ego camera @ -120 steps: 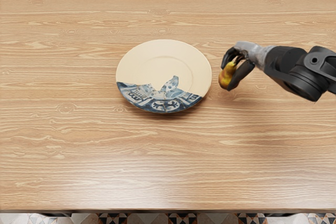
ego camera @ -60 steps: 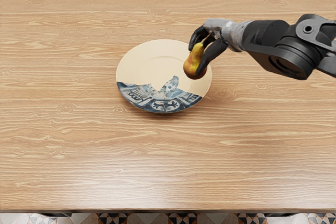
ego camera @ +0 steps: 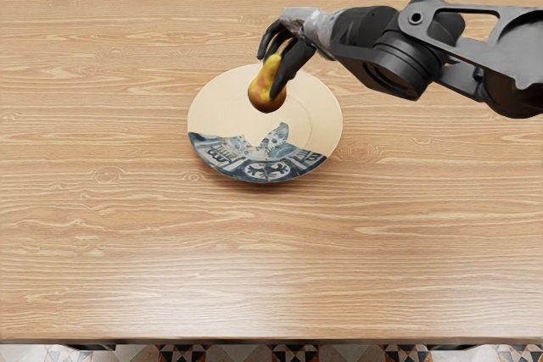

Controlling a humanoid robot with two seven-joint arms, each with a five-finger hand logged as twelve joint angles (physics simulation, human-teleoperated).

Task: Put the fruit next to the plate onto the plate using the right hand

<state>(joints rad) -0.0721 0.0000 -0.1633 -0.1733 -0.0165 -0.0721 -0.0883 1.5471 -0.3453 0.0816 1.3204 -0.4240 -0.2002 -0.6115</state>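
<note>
- One pear [ego camera: 265, 91], yellow with an orange-brown blush, hangs narrow end up in the right hand [ego camera: 287, 37], over the far half of the plate [ego camera: 219, 112].
- Its top is tucked in among the dark fingers [ego camera: 294, 60]. The rounded bottom sticks out below them, toward the near left.
- The fingers are curled and clamped on the upper part of the pear. One lies along its right side and the others arch over its top.
- Whether the pear's base touches the plate cannot be told from this view.
- The right arm [ego camera: 399, 40] comes in from the right edge, across the far right of the table [ego camera: 127, 235].
- The plate is cream with a blue pattern along its near rim, and it sits near the middle of the table.
</note>
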